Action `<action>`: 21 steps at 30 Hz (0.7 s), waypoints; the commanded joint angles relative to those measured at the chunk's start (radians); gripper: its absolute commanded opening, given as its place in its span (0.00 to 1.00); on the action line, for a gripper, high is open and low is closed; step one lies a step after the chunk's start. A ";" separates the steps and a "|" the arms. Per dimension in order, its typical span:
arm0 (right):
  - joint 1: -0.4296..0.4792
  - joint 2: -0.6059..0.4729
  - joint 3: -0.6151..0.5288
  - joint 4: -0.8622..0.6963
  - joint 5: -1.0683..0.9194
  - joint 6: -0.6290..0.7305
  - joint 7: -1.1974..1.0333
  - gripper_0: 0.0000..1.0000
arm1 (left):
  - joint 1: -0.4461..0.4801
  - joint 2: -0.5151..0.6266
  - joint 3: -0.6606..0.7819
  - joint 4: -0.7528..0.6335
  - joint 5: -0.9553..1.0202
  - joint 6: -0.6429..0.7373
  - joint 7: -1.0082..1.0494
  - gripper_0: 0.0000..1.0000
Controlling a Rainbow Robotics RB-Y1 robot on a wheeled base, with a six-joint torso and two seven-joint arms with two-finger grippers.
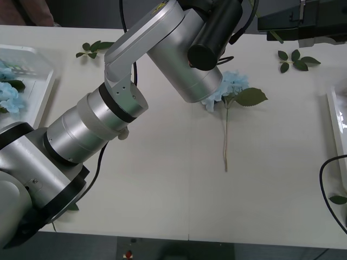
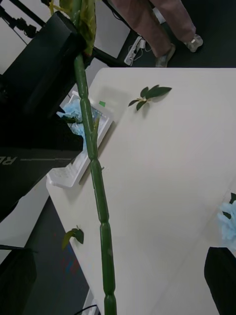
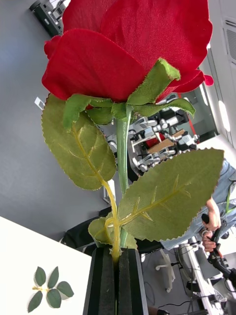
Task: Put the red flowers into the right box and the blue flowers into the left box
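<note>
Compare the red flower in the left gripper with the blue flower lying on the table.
The red flower is one deep red bloom of broad petals; the blue flower is a fluffy pale cluster. The red flower is clamped by its stem in the shut left gripper; the blue flower lies loose on the table. Both have green leaves and a thin stem.

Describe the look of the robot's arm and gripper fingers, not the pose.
The left arm is built of brushed silver cylinders joined by black rings, with a black cylindrical housing at its far end and a thin black cable alongside. The left gripper has flat black fingers.
</note>
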 commanded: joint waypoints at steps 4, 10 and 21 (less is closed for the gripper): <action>-0.082 -0.023 0.039 0.057 -0.002 -0.012 -0.069 1.00 | -0.024 -0.009 0.006 -0.040 -0.006 -0.003 0.018 0.00; -0.091 -0.015 0.059 0.073 -0.002 -0.012 -0.093 0.71 | -0.024 -0.009 0.006 -0.040 -0.006 -0.003 0.018 0.00; -0.091 -0.011 0.067 0.071 -0.022 -0.012 -0.120 0.00 | -0.024 -0.009 0.006 -0.040 -0.006 -0.003 0.018 0.00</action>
